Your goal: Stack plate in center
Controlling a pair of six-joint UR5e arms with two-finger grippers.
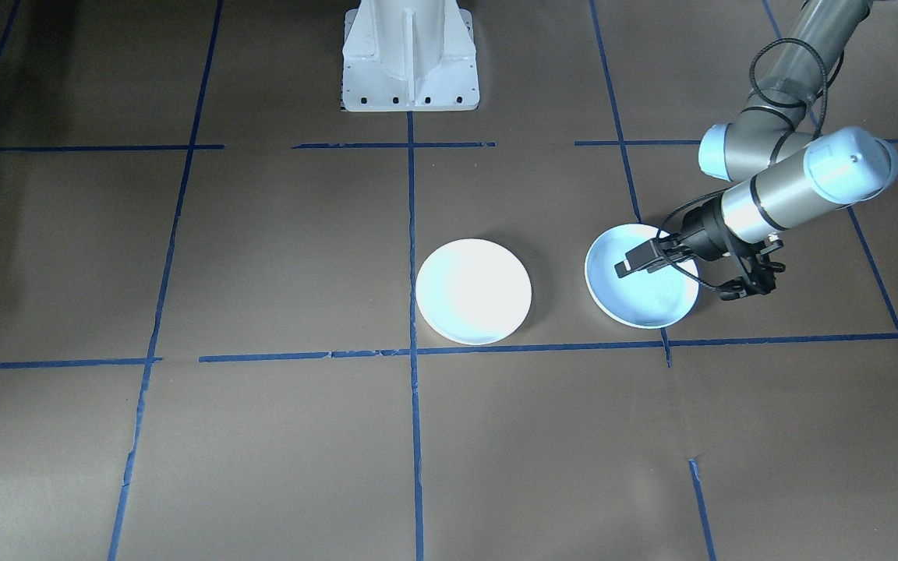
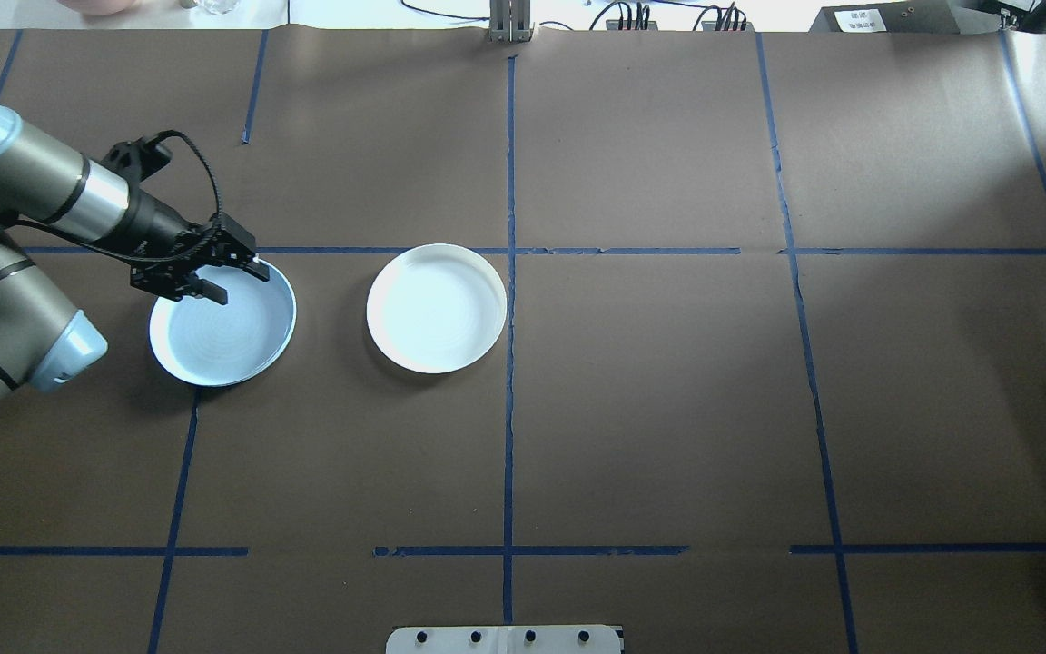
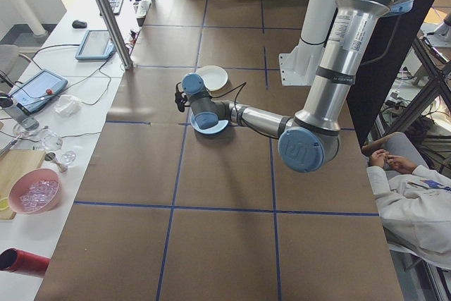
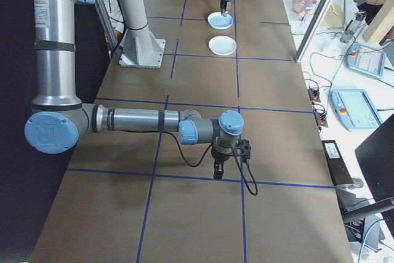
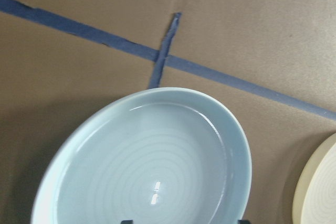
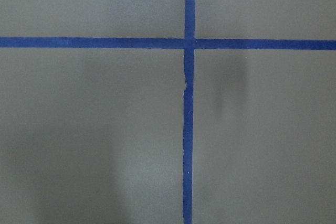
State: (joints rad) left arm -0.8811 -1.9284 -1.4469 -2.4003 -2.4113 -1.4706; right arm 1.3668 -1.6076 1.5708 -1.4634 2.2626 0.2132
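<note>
Overhead exterior shows my table [image 2: 668, 409] taped into squares. Largest on it is the left arm [image 2: 24, 191], reaching in from the left. The cream-rimmed centre plate [image 2: 437, 309] lies near the middle line; the blue plate [image 2: 223, 327] sits apart to its left. My left gripper [image 2: 231, 277] hangs spread over the blue plate's far rim, apparently lining up a rim pinch. I cannot tell the right gripper's [image 4: 217, 169] state.

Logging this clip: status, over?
Left gripper open over blue plate's rim, not yet gripping. Right arm parked far off. Center plate bare, apart from it. Path between clear.
</note>
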